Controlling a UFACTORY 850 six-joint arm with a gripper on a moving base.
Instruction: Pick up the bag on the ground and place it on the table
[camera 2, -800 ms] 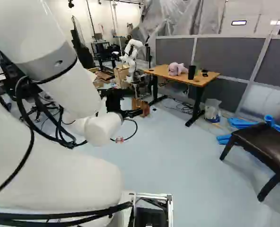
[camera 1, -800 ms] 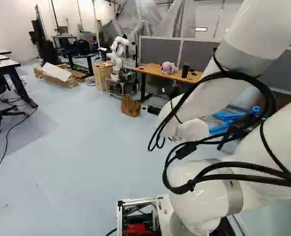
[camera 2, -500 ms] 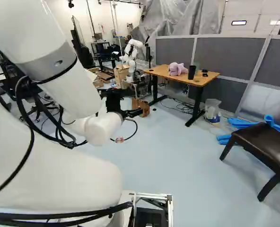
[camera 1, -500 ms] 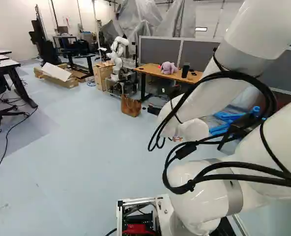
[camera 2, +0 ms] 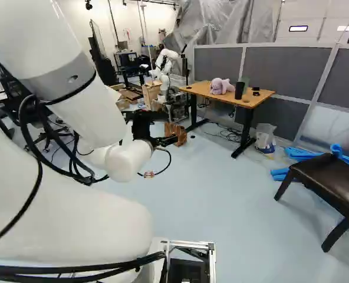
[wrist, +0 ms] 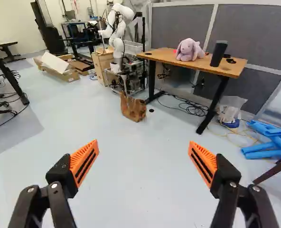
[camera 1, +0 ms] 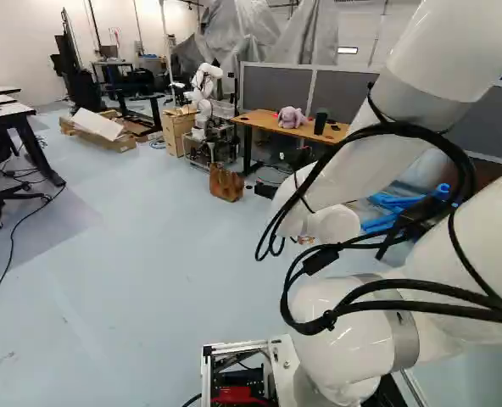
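Approach judged in hand. Claw [wrist: 143,144] stands wide open, empty. Brown bag [wrist: 133,109] sits on floor [wrist: 145,185], well ahead at 12 o'clock; counter [wrist: 165,56] at 1 o'clock. Next move requires driving forward.

The left base view looks out from behind the arm [camera 1: 370,170], on its left side, and faces ahead and a bit down at the floor [camera 1: 149,254]. The arm is very close and fills much of the right part. The right base view looks from the other side, so there the arm fills the left part. Both see the same table [camera 2: 199,88], toy [camera 2: 220,86] and bag [camera 1: 227,184], far off. The wrist view looks ahead and down between two orange pads [wrist: 85,161], which are very close. It shows the table, toy and bag too, from nearer.
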